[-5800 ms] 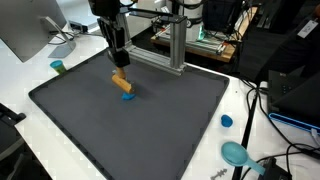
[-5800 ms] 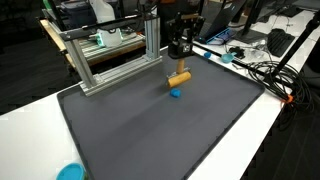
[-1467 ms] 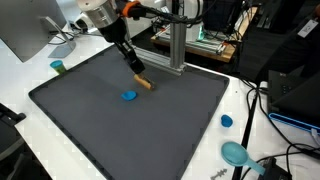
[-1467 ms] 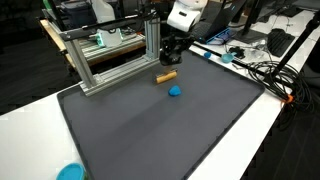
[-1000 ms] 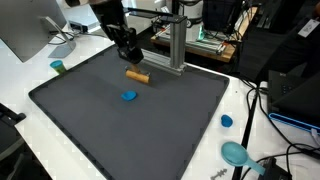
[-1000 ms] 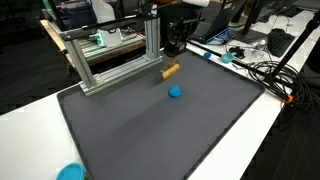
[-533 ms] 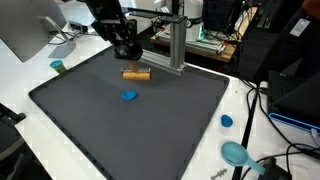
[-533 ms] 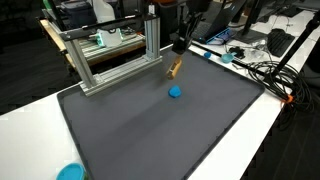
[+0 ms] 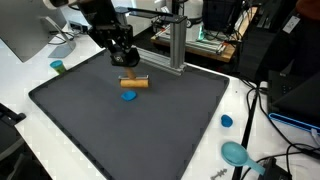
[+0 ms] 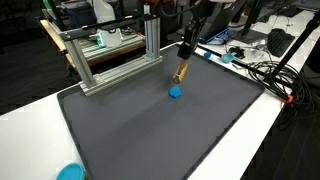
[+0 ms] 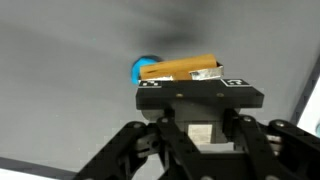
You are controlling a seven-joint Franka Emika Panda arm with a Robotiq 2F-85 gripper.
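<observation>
Wrist view: gripper (image 11: 192, 82) pinched the wooden roller (image 11: 180, 68).
Blue disc (image 11: 145, 70): just beside the roller, partly hidden.
Mat (image 9: 170, 120): roller seemingly hung above it, not touching.

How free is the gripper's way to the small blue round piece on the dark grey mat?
Likely reachable: the small blue round piece lies uncovered on the dark grey mat, close by the gripper. But the jaws seem shut on an orange wooden roller, so it can't grasp.
</observation>
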